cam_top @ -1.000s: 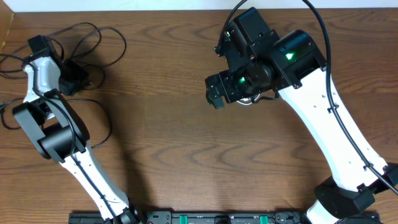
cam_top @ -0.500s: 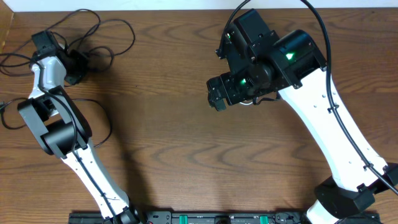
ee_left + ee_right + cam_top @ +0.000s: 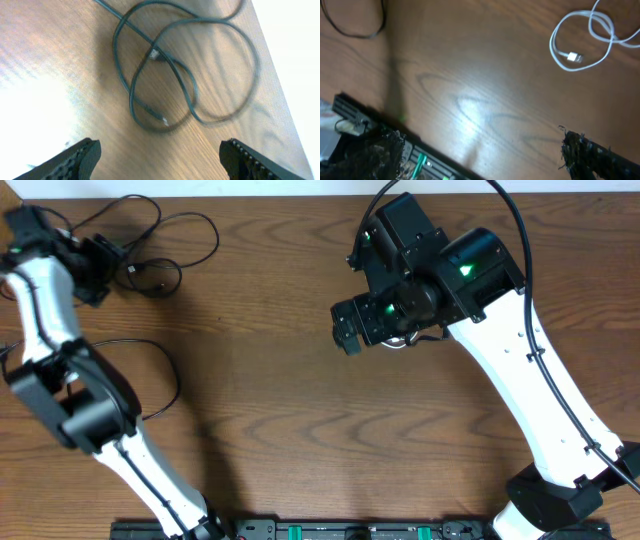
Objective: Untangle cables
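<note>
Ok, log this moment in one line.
left claw: open, empty | right claw: open, empty | black cable: loose loops | white cable: loose coil

You had one black cable lying slack at the far left corner of the tabletop, thrown into several loose loops that crossed over one another, with its two small plug ends resting inside those loops. Your second black cable lay lower on the left side in the overhead view, flat, showing as a single open arc. Your white cable sat well away to the right, curled in a few overlapping rings, its white plug lying within the largest ring
</note>
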Controlling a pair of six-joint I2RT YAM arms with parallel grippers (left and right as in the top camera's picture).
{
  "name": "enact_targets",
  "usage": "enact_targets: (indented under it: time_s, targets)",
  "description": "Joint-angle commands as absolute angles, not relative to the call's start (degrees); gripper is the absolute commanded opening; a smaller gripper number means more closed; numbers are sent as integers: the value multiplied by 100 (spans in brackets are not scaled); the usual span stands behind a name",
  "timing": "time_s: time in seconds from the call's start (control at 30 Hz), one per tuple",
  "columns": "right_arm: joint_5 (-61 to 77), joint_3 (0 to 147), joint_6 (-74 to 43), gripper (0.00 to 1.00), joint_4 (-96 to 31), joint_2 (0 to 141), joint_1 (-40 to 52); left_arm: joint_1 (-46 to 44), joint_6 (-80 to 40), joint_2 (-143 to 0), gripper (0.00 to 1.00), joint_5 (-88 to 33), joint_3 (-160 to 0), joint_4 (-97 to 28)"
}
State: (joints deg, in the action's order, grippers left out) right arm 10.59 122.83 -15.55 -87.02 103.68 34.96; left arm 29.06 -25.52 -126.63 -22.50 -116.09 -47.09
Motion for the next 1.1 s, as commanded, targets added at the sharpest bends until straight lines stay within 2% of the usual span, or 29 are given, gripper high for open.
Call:
enact_targets:
  time_s: [0.0, 0.17, 0.23, 0.33, 0.53, 0.7, 1.07]
  targets:
    - [919, 12283, -1863, 99, -8510, 10383, 3454, 2812, -2526, -11775, 81, -2521, -11773, -5087]
    - [937, 12285, -2058, 99, -8621, 10372, 3310, 2473, -2526, -11045, 81, -2554, -11773, -5944]
    - [937, 12285, -2058, 99, -8868, 10372, 3245, 2309, -2515, -10873, 88, -2552, -11771, -6257]
    - [937, 12285, -2053, 99, -9286, 10278, 3111, 2132, -2388, -10698, 88, -2473, -11771, -6785]
    - [947, 12285, -1715, 99, -9732, 9992, 2891, 2206, -3140, -10672, 89, -860, -11662, -7699]
    - [978, 12285, -1619, 99, -9706, 9889, 2934, 2292, -2515, -10674, 88, -294, -11041, -7828]
    - [1111, 12285, -1623, 99, -9386, 9894, 2967, 1990, -2510, -10678, 85, -294, -8941, -7083]
